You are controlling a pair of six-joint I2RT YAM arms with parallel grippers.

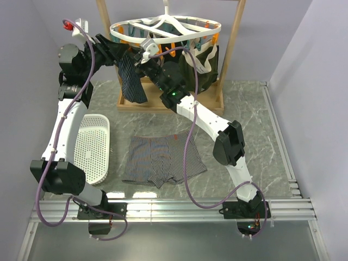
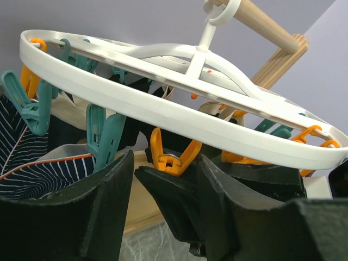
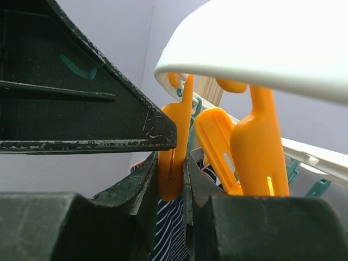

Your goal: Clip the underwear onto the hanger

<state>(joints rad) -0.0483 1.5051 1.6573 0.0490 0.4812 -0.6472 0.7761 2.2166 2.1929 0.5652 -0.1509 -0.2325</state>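
Note:
The underwear (image 1: 163, 160) lies flat on the table in front of the rack, touched by neither gripper. The hanger (image 1: 163, 28) hangs from the wooden frame; it also shows in the left wrist view (image 2: 163, 111) and the right wrist view (image 3: 261, 49). My right gripper (image 1: 145, 54) is raised under the ring's left front and is shut on an orange clip (image 3: 173, 157), squeezing it. My left gripper (image 1: 126, 51) is open and empty beside it, its fingers (image 2: 103, 212) spread below an orange clip (image 2: 168, 157), with a black finger of the right gripper between them.
A dark navy striped garment (image 1: 133, 81) hangs at the hanger's left and a dark olive pair (image 1: 204, 68) at its right. The wooden frame (image 1: 234, 49) stands on a base (image 1: 163, 103). A white perforated basket (image 1: 92, 147) lies at the left.

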